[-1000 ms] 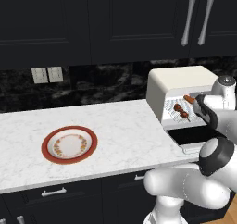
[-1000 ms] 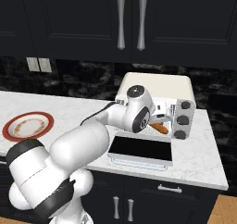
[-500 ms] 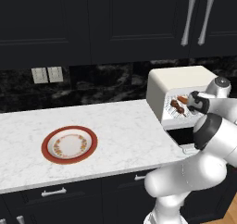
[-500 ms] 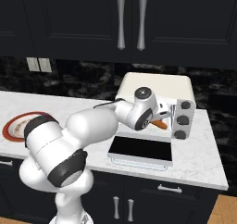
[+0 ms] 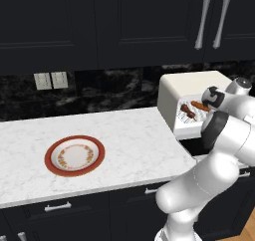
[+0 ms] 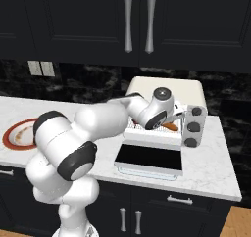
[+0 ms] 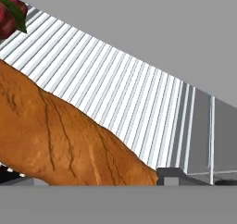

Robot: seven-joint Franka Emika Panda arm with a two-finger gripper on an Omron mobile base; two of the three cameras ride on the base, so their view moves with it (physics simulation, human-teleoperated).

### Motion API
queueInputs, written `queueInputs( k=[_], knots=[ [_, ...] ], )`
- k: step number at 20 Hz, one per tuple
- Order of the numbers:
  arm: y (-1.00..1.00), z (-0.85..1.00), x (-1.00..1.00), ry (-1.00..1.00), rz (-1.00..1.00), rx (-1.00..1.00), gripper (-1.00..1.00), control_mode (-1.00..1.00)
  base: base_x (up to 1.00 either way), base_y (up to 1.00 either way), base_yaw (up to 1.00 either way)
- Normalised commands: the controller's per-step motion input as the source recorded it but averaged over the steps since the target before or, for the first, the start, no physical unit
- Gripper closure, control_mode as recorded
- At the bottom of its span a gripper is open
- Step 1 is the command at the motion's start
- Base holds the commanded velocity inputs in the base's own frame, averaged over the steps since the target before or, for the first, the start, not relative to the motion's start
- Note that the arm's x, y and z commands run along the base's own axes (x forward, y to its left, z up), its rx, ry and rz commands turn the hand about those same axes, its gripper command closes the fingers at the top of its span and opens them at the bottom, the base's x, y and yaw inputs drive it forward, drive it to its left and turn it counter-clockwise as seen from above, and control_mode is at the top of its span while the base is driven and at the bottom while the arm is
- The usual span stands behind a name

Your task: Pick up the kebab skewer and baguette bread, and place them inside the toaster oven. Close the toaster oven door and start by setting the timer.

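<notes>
The cream-white toaster oven (image 5: 191, 83) (image 6: 166, 86) stands at the counter's right end, and its door (image 6: 149, 157) hangs open, flat in front. On its wire rack (image 7: 120, 93) lie the kebab skewer (image 5: 187, 110) (image 7: 9, 15) and, to its right, the orange-brown baguette bread (image 5: 200, 106) (image 6: 170, 127) (image 7: 55, 140). My gripper (image 7: 92, 176) reaches into the oven mouth just above the rack. It is open. The baguette lies across in front of the fingers, its tapered end beside the right fingertip (image 7: 173, 176). The left fingertip is mostly hidden behind the loaf.
Three round knobs (image 6: 194, 127) sit on the oven's right panel. A red-rimmed plate (image 5: 74, 155) (image 6: 17, 133) rests bare on the white marble counter (image 5: 129, 135) to the left. Dark cabinets hang above, and my own arm crosses in front of the oven.
My elbow has swung up and in toward the oven while the hand stayed at the oven mouth. The baguette sits slightly deeper on the rack. The skewer has moved slightly.
</notes>
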Motion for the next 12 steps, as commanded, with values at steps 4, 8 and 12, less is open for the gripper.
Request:
queueInputs(
  k=[4,8,12],
  knots=[
    [0.07,-0.2,-0.02,0.0,0.02,0.0,-1.0,-1.0,0.0,0.0,0.0],
    [0.21,-0.15,0.0,0.0,0.0,0.0,-1.0,-1.0,0.0,0.0,0.0],
    [0.11,-0.1,0.0,0.0,0.0,0.0,-1.0,-1.0,0.0,0.0,0.0]
  ],
)
